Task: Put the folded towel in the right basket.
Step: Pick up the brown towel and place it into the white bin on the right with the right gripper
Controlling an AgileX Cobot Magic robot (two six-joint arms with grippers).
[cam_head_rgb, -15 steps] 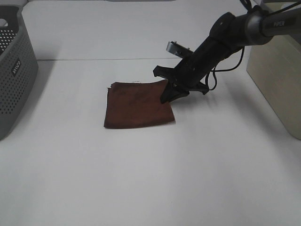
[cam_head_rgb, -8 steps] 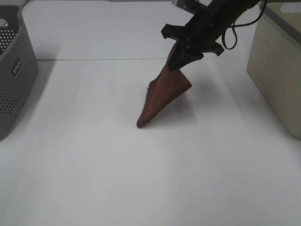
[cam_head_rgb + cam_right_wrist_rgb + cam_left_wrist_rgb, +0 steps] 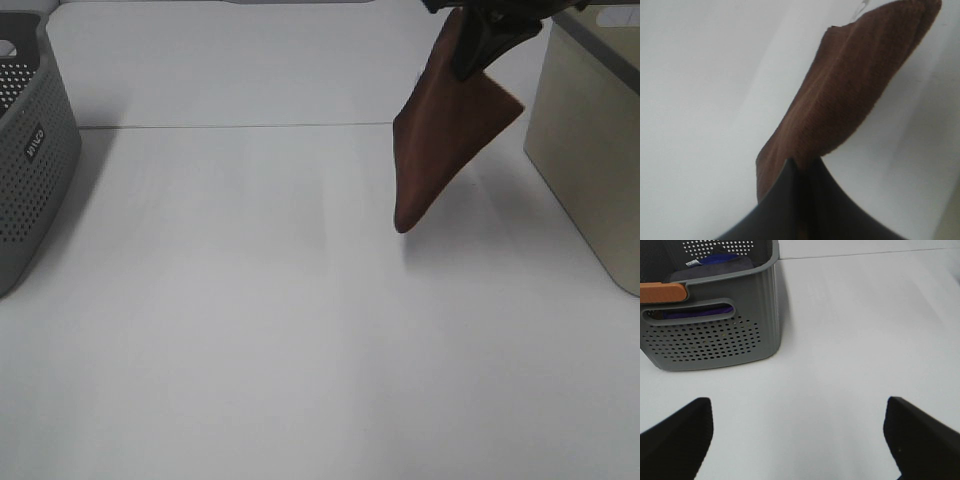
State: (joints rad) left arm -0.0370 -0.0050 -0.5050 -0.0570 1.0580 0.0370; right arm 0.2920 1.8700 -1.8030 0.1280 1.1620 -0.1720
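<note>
My left wrist feed shows the left gripper point(image 3: 800, 432) wide open, its two dark fingers point(image 3: 677, 435) spread far apart over the white table point(image 3: 850, 340). Ahead of it and off to one side stands the grey basket point(image 3: 715, 335), its perforated wall facing the gripper. A purple cloth point(image 3: 715, 262) lies inside it and an orange tab point(image 3: 662, 291) sits at its rim.

Further right, in the overhead view, the right gripper point(image 3: 468, 58) sits high at the top edge, clamped on one corner of the brown towel point(image 3: 450, 135). The towel slants down and to the left from the gripper as a folded wedge. It narrows to a low corner that looks clear of the table, with its shadow just beneath.

On the right wrist feed I see the two black fingers point(image 3: 780, 205) pinched tight together on the cloth.

Just to the gripper's right stands the beige basket point(image 3: 590, 150). The towel hangs near that basket's side wall, outside it, and the two look apart.
</note>
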